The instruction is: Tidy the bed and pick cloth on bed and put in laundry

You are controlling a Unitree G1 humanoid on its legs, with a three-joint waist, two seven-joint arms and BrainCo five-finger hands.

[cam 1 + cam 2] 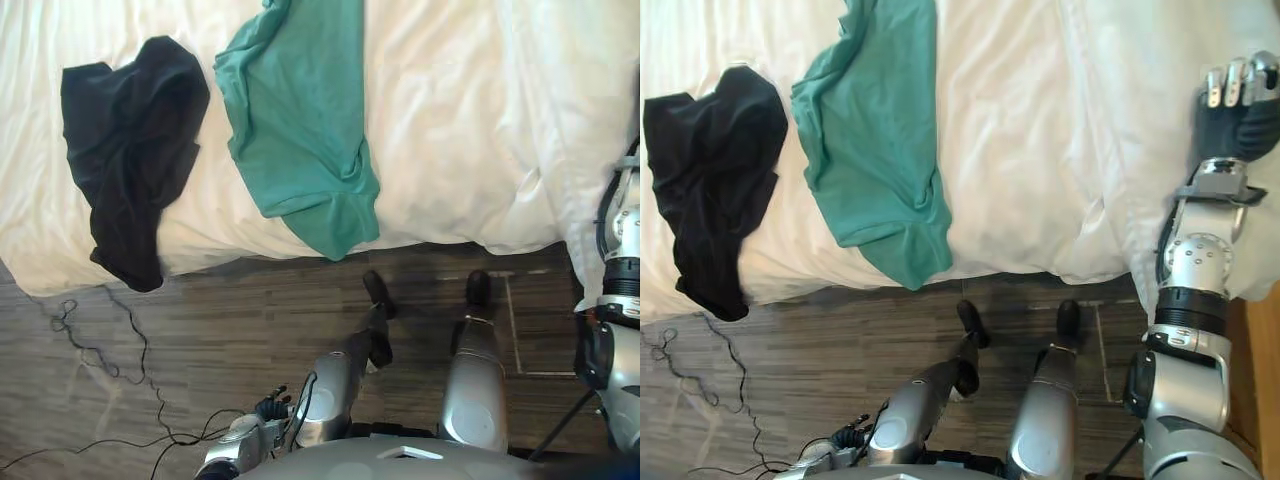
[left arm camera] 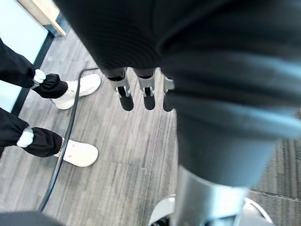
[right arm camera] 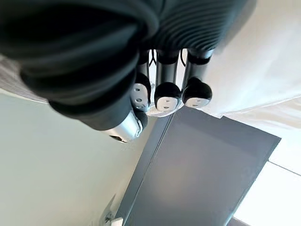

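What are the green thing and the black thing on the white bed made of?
The teal-green garment looks like soft, matte knit fabric, maybe cotton: it lies limp with folds. The crumpled black garment seems similar thin cloth, drooping off the white bed.

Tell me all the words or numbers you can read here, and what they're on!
None: no word, number or sign can be read on the black garment, the teal-green shirt, the white duvet, the wooden floor or the person's white shoes.
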